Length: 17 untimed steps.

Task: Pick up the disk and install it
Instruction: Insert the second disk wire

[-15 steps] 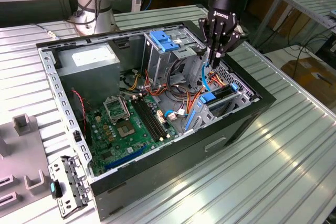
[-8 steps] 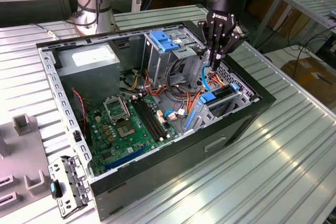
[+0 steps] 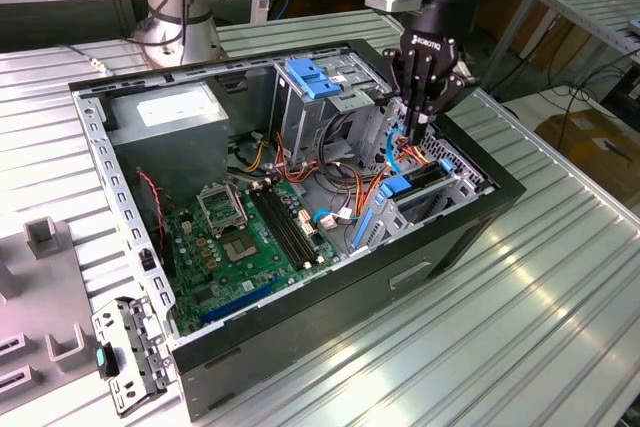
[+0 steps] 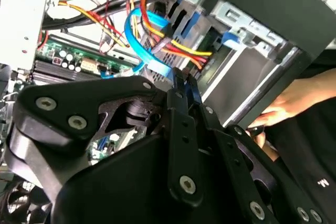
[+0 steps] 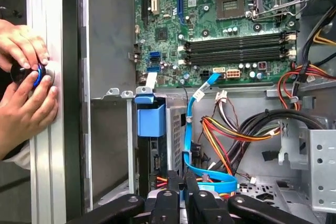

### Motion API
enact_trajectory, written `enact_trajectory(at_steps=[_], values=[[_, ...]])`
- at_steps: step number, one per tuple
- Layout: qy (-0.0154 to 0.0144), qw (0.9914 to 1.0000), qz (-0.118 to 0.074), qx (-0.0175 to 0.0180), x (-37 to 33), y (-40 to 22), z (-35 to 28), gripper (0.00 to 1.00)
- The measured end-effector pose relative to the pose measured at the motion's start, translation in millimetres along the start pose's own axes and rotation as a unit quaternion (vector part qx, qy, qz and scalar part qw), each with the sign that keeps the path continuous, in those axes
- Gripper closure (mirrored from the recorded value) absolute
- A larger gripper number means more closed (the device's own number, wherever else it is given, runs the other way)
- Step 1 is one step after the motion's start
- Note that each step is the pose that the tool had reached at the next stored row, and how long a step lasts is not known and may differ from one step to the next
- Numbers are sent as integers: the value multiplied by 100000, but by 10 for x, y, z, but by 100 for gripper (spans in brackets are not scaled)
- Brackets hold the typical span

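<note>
The disk [image 3: 412,184] stands on edge in the drive bay at the exterior view's right side of the open computer case [image 3: 440,247], its blue rail tab [image 5: 150,120] showing at one end. In the first wrist view the disk [image 5: 157,156] has its dark connector edge facing out beside a blue data cable [image 5: 189,140]. My gripper [image 3: 415,129] hangs inside the case just above the bay, fingers nearly closed, most likely on something thin. In both wrist views the gripper [image 5: 184,184] [image 4: 182,80] sits right by the loop of the blue cable.
A person's hands [image 5: 23,77] grip a dark knob with a blue ring at the case's outer edge; a hand [image 4: 286,106] is beside the bay wall. Orange, red and yellow wires [image 3: 340,182] crowd the bay. The motherboard [image 3: 250,237], grey power box [image 3: 165,112] and light-blue bracket [image 3: 315,79] lie inside.
</note>
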State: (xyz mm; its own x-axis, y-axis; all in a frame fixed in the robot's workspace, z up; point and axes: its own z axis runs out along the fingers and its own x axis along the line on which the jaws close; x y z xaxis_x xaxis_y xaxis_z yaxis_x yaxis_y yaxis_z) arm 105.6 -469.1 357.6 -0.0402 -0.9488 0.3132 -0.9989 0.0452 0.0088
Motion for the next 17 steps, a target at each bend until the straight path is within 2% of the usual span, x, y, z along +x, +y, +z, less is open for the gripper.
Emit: enact_trajectory(at_steps=[2, 3, 4, 5, 6, 7, 9, 11, 13, 14, 16, 17], values=[[-293, 99999, 73, 248, 6, 98, 12, 84], [-485, 99998, 117, 426, 17, 129, 18, 84], [-757, 99996, 147, 533, 32, 133, 26, 84], [-1263, 99989, 161, 699, 71, 132, 44, 84], [-1998, 99976, 213, 907, 130, 132, 69, 84], [-2397, 99965, 259, 1076, 167, 131, 85, 84], [-2837, 99951, 318, 1267, 222, 130, 110, 84], [-3615, 99921, 405, 1570, 312, 128, 151, 84], [-4498, 99880, 503, 1873, 376, 133, 180, 84], [-5149, 99844, 571, 2090, 416, 137, 199, 84], [-6100, 99784, 647, 2332, 468, 142, 221, 84], [-6427, 99762, 670, 2401, 484, 144, 228, 84]])
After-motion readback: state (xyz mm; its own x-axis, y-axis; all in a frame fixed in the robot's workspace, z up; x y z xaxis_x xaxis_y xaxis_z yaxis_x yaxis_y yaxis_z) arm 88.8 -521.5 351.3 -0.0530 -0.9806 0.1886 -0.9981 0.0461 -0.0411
